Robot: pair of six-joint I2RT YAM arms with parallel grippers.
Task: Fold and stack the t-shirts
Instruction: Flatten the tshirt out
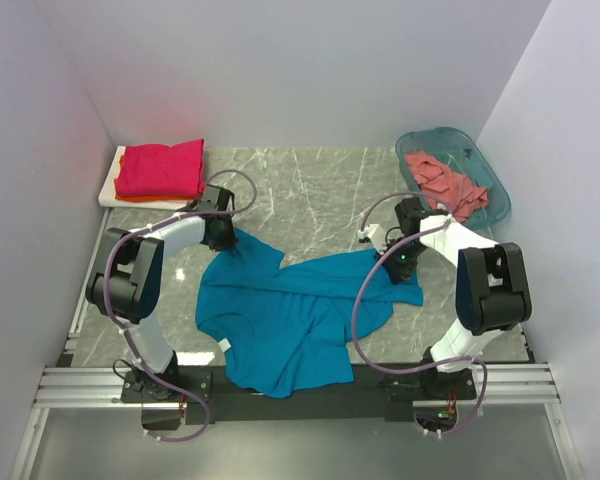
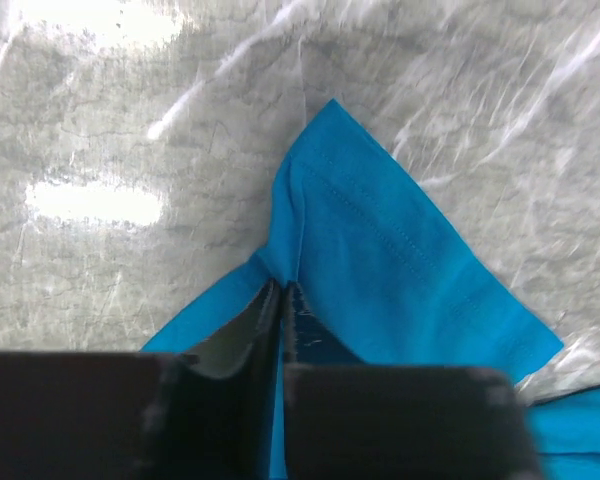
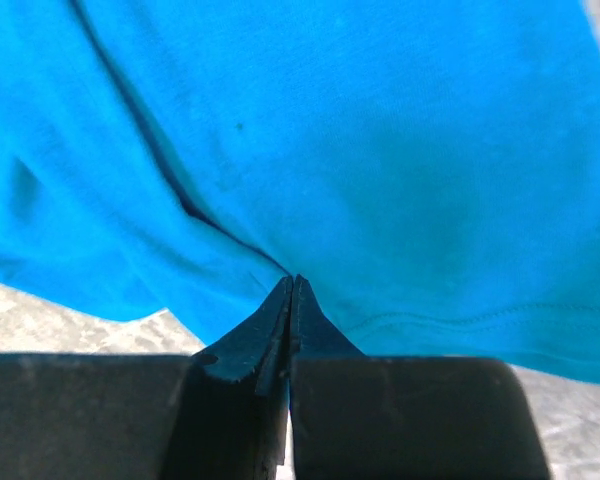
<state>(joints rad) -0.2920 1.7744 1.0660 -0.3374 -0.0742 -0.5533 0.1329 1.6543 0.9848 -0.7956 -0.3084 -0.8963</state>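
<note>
**Top view.** My left hand (image 1: 223, 236) and right hand (image 1: 395, 262) each sit at a far edge of the teal-blue t-shirt (image 1: 280, 320). It lies rumpled on the desk (image 1: 310, 190), and its bulk trails back from both hands toward my bases. Beyond the left hand and out to its left, the magenta-red t-shirt (image 1: 160, 168) lies folded. Just beyond the right hand, the salmon-pink t-shirt (image 1: 445, 182) sits in the basket (image 1: 500, 195).

**Left wrist view.** The hand is shut tight on a raised ridge of teal cloth. A hemmed corner lies flat on the desk just ahead of the fingertips (image 2: 270, 300).

**Right wrist view.** The hand is shut, with a thin fold of the same shirt nipped at the very tips. A stitched hem runs off to their right.

**Judgement.** The step in hand is spreading this shirt flat before folding.
- Raise both hands together and level.
- Draw them apart only until the edge between them goes taut.
- Lay the cloth down smoothly.
- The right pinch looks shallow and may slip, so keep the pull gentle and even.
</note>
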